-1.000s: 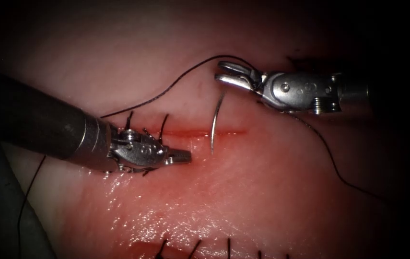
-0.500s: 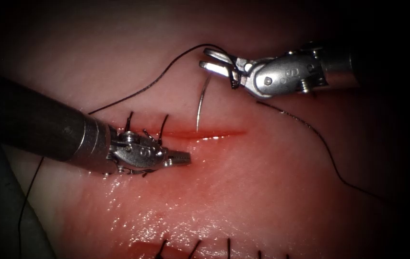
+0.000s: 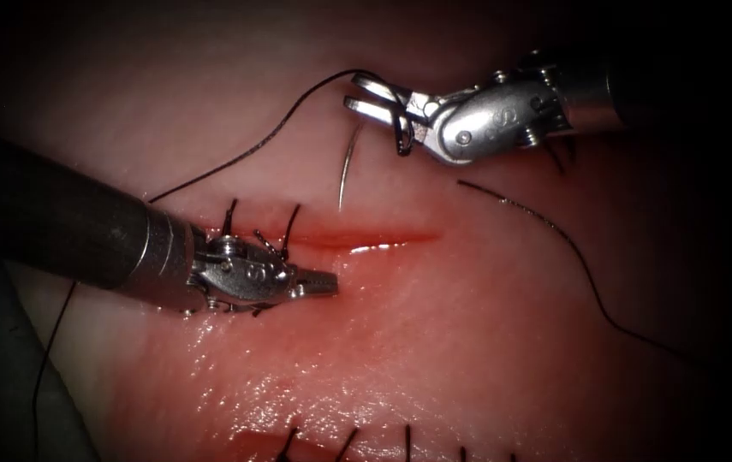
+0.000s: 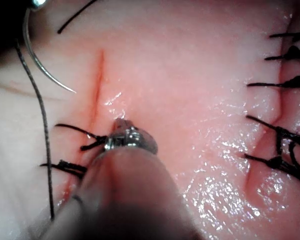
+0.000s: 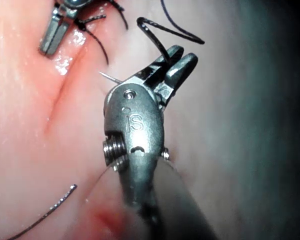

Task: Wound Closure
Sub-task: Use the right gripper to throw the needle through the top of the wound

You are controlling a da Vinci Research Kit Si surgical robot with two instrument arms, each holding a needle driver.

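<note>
My right tool point(image 3: 355, 92) carries the curved needle point(image 3: 344, 175) near its tail end, jaws open. The needle hangs free above the far edge of the cut point(image 3: 374, 238), its point just short of the cut and out of the tissue point(image 3: 434, 325). Black thread point(image 3: 271, 137) arcs from those jaws down to the left and passes behind the left shaft. My left tool point(image 3: 327, 281) lies shut and holds nothing, its tip on the tissue just below the cut. The left wrist view has the needle point(image 4: 40, 70) beside the cut point(image 4: 96, 85). In the right wrist view, thread point(image 5: 175, 30) loops over my right tool point(image 5: 182, 54).
Two tied stitches point(image 3: 290, 221) with short black ends close the cut's left end. Another strand of thread point(image 3: 567, 244) lies over the tissue on the right. A second row of stitches point(image 3: 348, 441) runs along the near edge. Red fluid wets the tissue around the cut.
The right tool has moved up and to the left, lifting the needle from across the cut to above it. The left tool has stayed put.
</note>
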